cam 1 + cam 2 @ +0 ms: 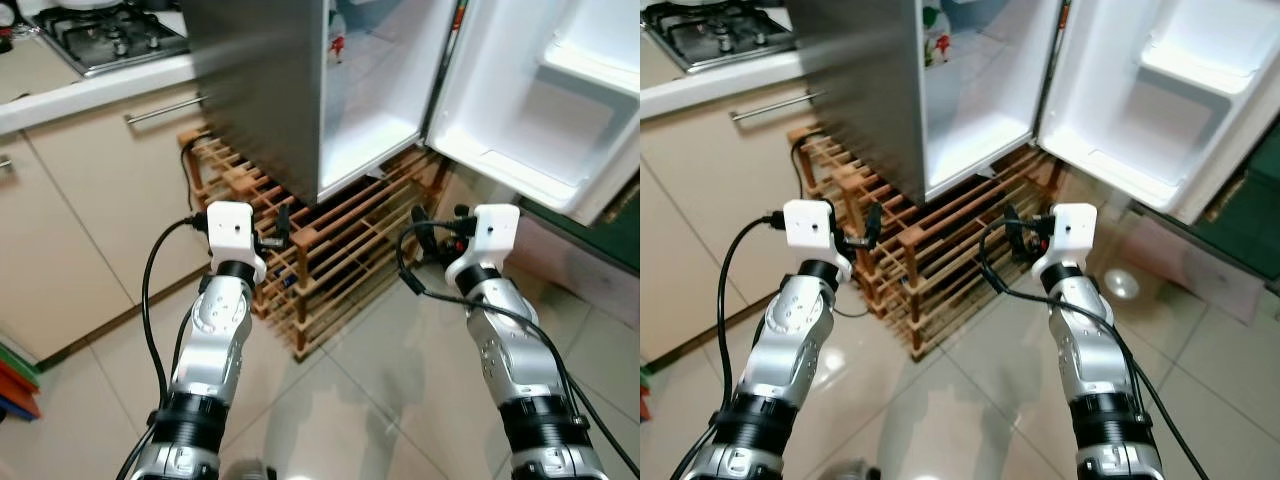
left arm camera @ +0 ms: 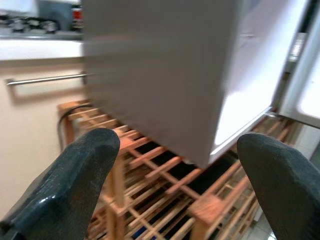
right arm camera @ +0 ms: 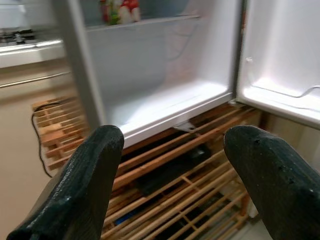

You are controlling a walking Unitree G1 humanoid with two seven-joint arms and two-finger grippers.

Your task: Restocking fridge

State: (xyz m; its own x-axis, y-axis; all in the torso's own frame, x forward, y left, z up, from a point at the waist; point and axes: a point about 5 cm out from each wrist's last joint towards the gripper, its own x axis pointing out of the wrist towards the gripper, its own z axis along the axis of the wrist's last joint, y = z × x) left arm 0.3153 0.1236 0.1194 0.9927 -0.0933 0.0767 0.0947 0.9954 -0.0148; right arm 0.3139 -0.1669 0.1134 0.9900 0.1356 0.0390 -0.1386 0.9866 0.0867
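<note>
Left eye view: fridge (image 1: 270, 90) stands upright ahead, long axis vertical, open side facing right and toward the camera. Grey metal side panel, white interior, bottom compartment bare as far as visible. Fridge door (image 1: 560, 100) swung open to the right, white inner face with moulded door shelves. A carton with red print (image 1: 337, 40) sits on an upper shelf (label too small to read). Fridge rests on a wooden slatted rack (image 1: 330, 250) on the tiled floor (image 1: 400, 400). Left of it: beige cabinet (image 1: 90, 210) with a bar handle, white counter, gas hob (image 1: 110, 40) on top. Left gripper (image 1: 280, 232) is raised in front of the rack; right gripper (image 1: 440, 225) is raised near the rack's right end, below the door hinge.

Right eye view: same layout, nothing extra.

Left wrist view: left gripper fingers (image 2: 75, 185) spread wide, nothing between them. They frame the fridge's grey side panel and the rack beneath.

Right wrist view: right gripper fingers (image 3: 80, 190) also wide apart, empty. Between them sit the fridge's lower white compartment and the rack; colourful items (image 3: 120, 11) sit on the shelf above (blurred).
</note>
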